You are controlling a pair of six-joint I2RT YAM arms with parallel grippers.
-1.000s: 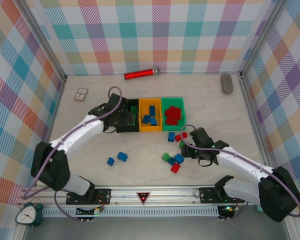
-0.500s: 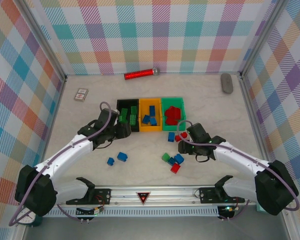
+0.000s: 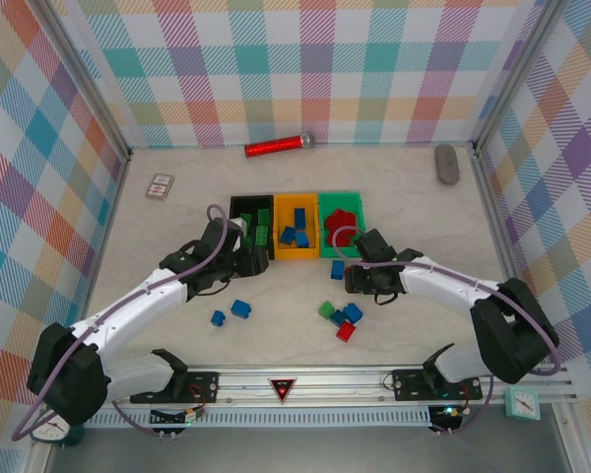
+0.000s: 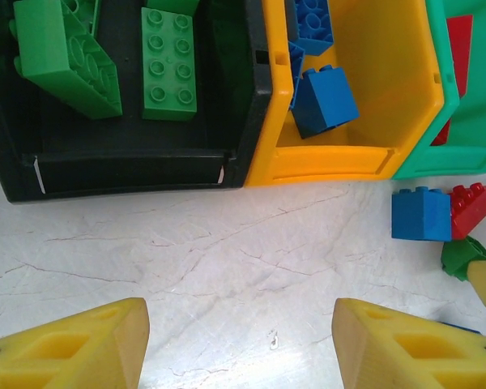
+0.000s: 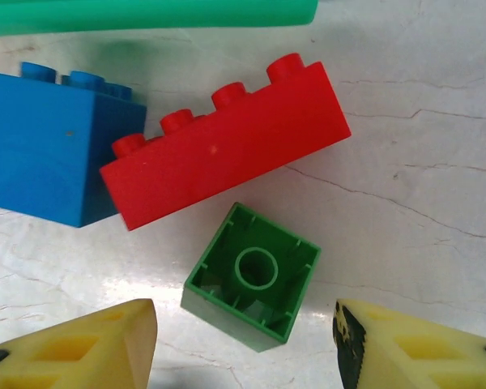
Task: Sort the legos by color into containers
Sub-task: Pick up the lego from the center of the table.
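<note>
On the left side, my left gripper (image 4: 239, 332) is hanging over the bare table (image 4: 227, 243), just in front of the black bin (image 4: 130, 174). Its yellow fingers (image 4: 73, 348) are standing wide apart and are pinching nothing. Green bricks (image 4: 168, 61) are lying in that black bin. Next to it, the orange bin (image 4: 332, 162) is holding blue bricks (image 4: 324, 101). After that, the green bin (image 4: 470, 154) is holding red bricks (image 3: 341, 227).

Moving on to the right, I am looking at my right gripper (image 5: 245, 324), low over the table just in front of the green bin. Its fingers are spread too. One green brick (image 5: 253, 275) is lying upside down, partly between them, and I am seeing a small gap on each side. A long red brick (image 5: 227, 154) is sitting just past it, leaning against a blue brick (image 5: 57, 158).
</note>
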